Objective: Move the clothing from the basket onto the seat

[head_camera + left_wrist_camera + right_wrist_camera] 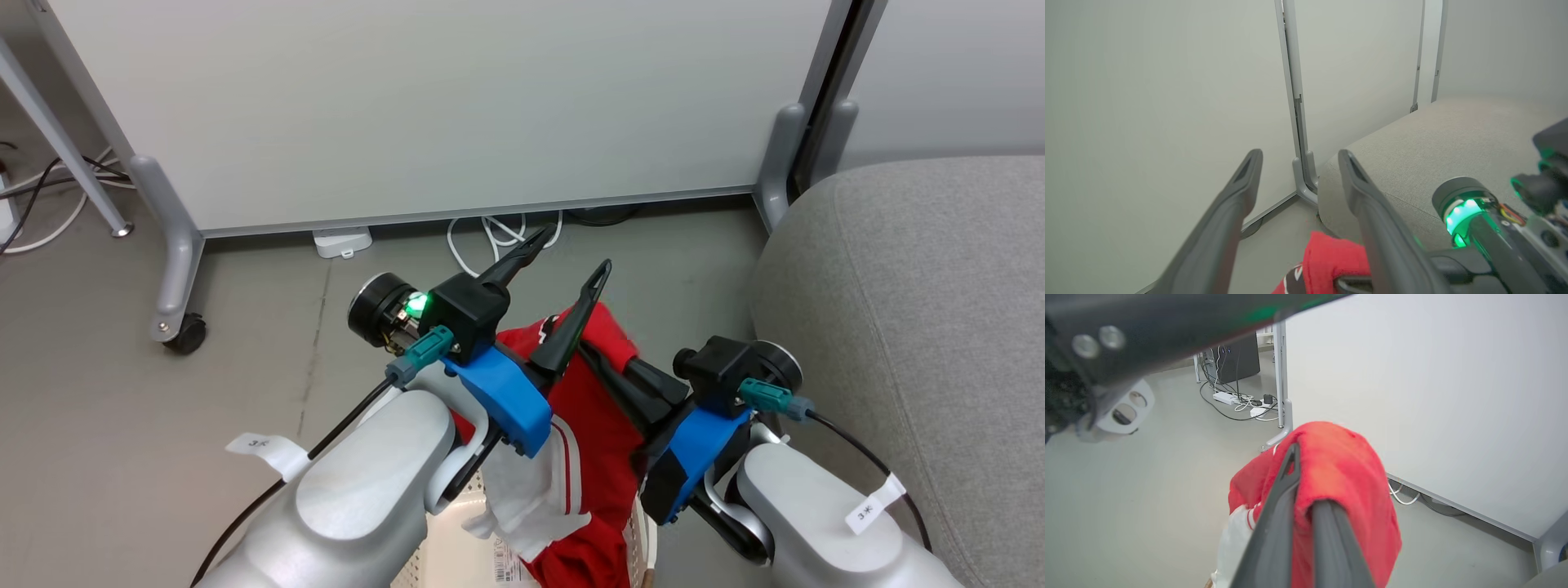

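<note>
The right hand (1304, 477) is clamped on the red clothing (600, 408), holding it high above the near basket (445, 559), likely to clear the rim before swinging right to the seat (914, 310), while the left hand (571, 251) hovers apart, empty.

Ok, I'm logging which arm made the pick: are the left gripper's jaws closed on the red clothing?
No, the left gripper has its jaws spread apart, with the white panel showing between them.

One garment (596, 408), one basket (449, 549), one sofa (914, 327)
</note>
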{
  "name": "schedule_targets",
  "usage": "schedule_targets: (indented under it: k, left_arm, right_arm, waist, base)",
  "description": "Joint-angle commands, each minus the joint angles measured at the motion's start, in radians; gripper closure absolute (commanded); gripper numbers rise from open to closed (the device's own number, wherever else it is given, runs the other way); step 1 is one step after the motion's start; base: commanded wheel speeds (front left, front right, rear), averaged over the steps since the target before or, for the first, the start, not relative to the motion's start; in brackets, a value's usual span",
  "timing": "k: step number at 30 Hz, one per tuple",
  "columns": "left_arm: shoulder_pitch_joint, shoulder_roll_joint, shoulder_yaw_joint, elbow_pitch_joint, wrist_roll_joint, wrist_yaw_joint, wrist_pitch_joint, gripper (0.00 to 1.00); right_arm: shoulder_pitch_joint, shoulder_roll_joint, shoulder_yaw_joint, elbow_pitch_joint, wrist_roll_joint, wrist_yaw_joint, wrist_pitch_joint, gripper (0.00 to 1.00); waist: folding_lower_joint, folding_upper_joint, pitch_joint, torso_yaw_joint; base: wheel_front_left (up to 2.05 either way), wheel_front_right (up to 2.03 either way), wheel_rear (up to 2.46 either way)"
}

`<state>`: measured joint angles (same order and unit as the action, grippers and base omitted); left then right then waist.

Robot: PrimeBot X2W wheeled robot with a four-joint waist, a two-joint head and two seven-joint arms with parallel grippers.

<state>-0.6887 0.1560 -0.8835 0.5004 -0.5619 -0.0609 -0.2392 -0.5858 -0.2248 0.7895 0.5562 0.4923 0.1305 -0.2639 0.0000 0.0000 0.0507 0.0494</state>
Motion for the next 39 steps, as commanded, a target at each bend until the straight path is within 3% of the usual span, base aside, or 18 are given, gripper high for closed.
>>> schedule_targets:
  k: [1, 9, 21, 39]
  left_arm:
    - [0.006, 0.007, 0.003, 0.002, 0.003, 0.007, -0.004, 0.0]
    - [0.024, 0.025, 0.006, -0.016, 0.017, 0.037, -0.011, 0.0]
    - [0.073, 0.048, 0.018, -0.069, 0.058, 0.085, -0.025, 0.0]
    - [0.102, 0.025, 0.009, -0.097, 0.128, 0.049, -0.027, 0.0]
  right_arm:
    - [0.017, 0.005, -0.018, -0.009, 0.0, 0.0, -0.001, 1.0]
    - [0.063, 0.016, -0.124, -0.035, -0.039, 0.0, -0.001, 1.0]
    - [0.134, 0.026, -0.308, -0.112, -0.106, 0.0, -0.001, 1.0]
    - [0.286, 0.033, -0.569, -0.267, -0.179, 0.0, -0.001, 1.0]
  waist:
    - [0.0, 0.0, 0.003, -0.002]
    - [0.0, 0.0, 0.028, -0.039]
    - [0.0, 0.0, 0.074, -0.176]
    - [0.0, 0.0, 0.135, -0.322]
  base:
    - [0.0, 0.0, 0.0]
    - [0.0, 0.0, 0.0]
    - [0.0, 0.0, 0.0]
    - [0.0, 0.0, 0.0]
